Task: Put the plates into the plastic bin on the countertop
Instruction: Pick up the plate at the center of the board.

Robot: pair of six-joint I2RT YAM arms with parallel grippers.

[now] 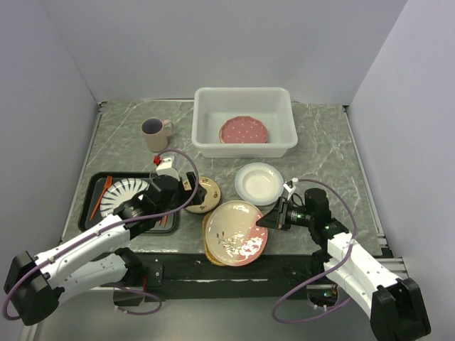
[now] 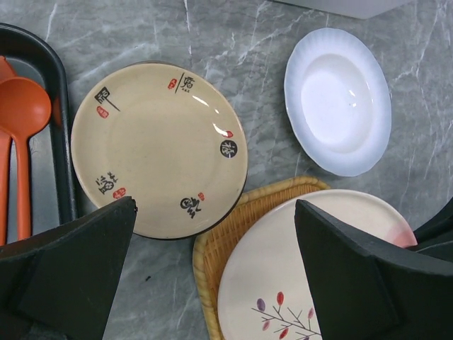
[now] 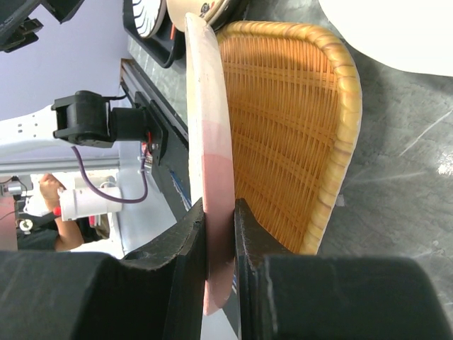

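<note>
My right gripper (image 1: 270, 219) (image 3: 219, 212) is shut on the pink right rim of the cream-and-pink sprig plate (image 1: 237, 231) (image 3: 207, 120) (image 2: 311, 269). That plate is tilted up over the orange woven squarish plate (image 1: 211, 249) (image 3: 283, 120) (image 2: 219, 241). My left gripper (image 1: 186, 190) (image 2: 216, 205) hangs open above the small tan plate (image 1: 206, 193) (image 2: 159, 145), holding nothing. A plain white plate (image 1: 259, 182) (image 2: 340, 99) lies on the countertop (image 1: 320, 142). The plastic bin (image 1: 242, 91) stands at the back with a pink dotted plate (image 1: 244, 130) inside.
A black tray (image 1: 92, 192) (image 2: 60, 92) at the left holds a white plate with dark stripes (image 1: 122, 193) and orange utensils (image 1: 99, 195) (image 2: 21, 134). A mug (image 1: 155, 133) stands left of the bin. Walls close in on three sides.
</note>
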